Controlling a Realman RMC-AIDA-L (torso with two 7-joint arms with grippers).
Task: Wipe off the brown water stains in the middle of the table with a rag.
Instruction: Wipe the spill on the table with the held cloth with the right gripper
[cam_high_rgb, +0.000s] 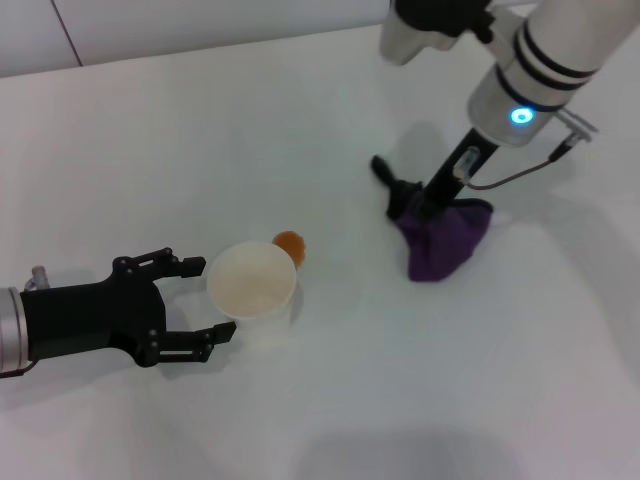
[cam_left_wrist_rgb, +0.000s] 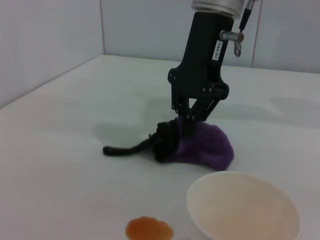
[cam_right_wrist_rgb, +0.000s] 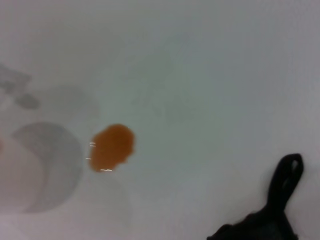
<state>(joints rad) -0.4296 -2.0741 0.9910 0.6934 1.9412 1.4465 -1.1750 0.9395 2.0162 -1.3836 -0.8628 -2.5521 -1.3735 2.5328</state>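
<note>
White bench (cam_high_rgb: 200, 130) fills the head view, smooth and plain, with a pale wall along its far edge.

Right arm, white with a lit blue ring, reaches down from the far right. Right tool (cam_high_rgb: 425, 205) stands upright over the rag, its black fingers (cam_left_wrist_rgb: 192, 112) drawn together and pinching the cloth near the dark end; the left wrist view shows the fingertips buried in the fabric.

Left arm lies low at the near left. Left tool (cam_high_rgb: 215, 300) points right, fingers (cam_high_rgb: 165, 264) spread wide, one on the far side and one on the near side of the cup's left edge; cannot tell if they touch the cup.

Paper cup (cam_high_rgb: 252, 280), cream-white, upright and open-topped, sits left of centre, near side.

Rag (cam_high_rgb: 445, 240), dark purple and bunched into a soft heap, rests on the bench right of centre. A black strip (cam_high_rgb: 385, 172) trails out from it toward the far left, lying flat on the surface.

Brown water stains (cam_high_rgb: 289, 245): one small round orange-brown blot, just beside the cup's far right rim, partly hidden by it from the head view. It is well apart from the rag, which lies to its right. Right wrist view shows the blot (cam_right_wrist_rgb: 111, 147) whole, with glints on its wet edge.
</note>
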